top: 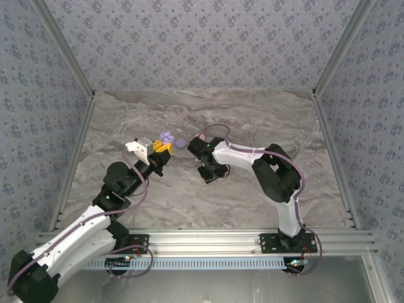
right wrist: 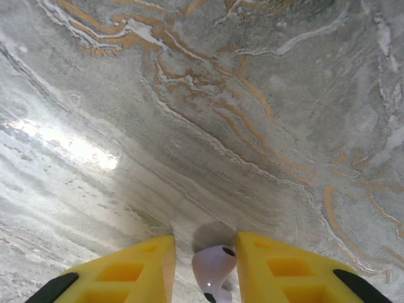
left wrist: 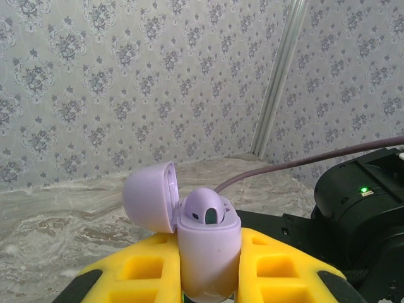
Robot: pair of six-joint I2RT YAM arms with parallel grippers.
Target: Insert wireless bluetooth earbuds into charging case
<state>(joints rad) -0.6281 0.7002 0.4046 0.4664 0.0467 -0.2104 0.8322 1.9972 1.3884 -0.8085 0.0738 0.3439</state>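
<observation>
L pincer (left wrist: 208,285) pinches purple case (left wrist: 208,247), lid up, 1 earbud (left wrist: 203,205) inside. R pincer (right wrist: 205,254) a bit spread round 2nd earbud (right wrist: 213,269) on table (right wrist: 252,126), gap on one side

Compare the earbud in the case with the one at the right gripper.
The seated earbud sits in the open case, only its top showing; the loose earbud is uncovered. The seated one sits with the case in the left gripper; the loose one sits between fingers of the right gripper. Both are lavender.
</observation>
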